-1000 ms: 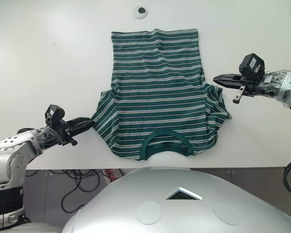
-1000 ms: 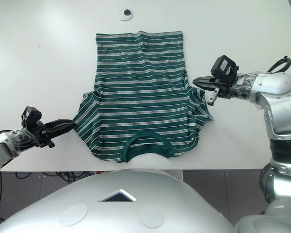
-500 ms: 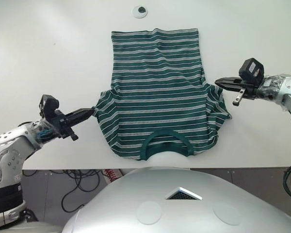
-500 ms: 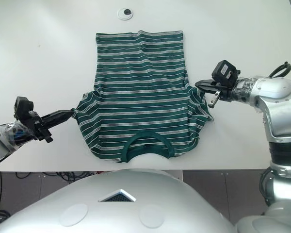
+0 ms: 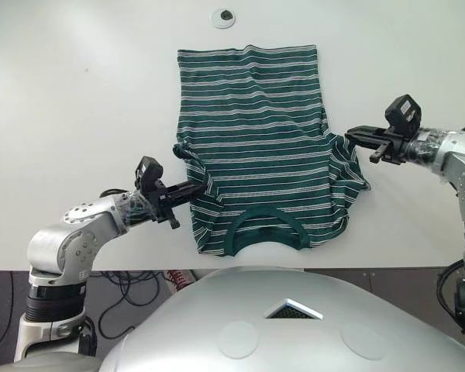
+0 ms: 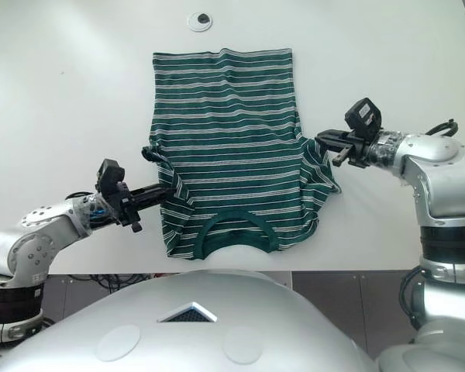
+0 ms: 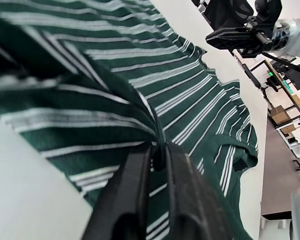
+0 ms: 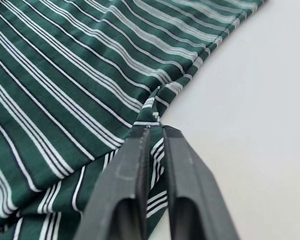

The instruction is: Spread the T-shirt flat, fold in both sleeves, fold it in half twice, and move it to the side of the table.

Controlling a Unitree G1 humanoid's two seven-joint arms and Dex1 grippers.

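left gripper (image 5: 202,184) low, forearm angled inward, pinched shut on T-shirt (image 5: 256,132) left sleeve, held over shirt body | right gripper (image 5: 349,133) outstretched, clamped on right sleeve edge | T-shirt centre of table (image 5: 77,93), collar nearest robot

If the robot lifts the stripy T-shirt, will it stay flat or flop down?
Probably flop: the T-shirt bunches and folds where the left end effector pinches its sleeve. Likely light too, being thin cloth lying wrinkled on the table.
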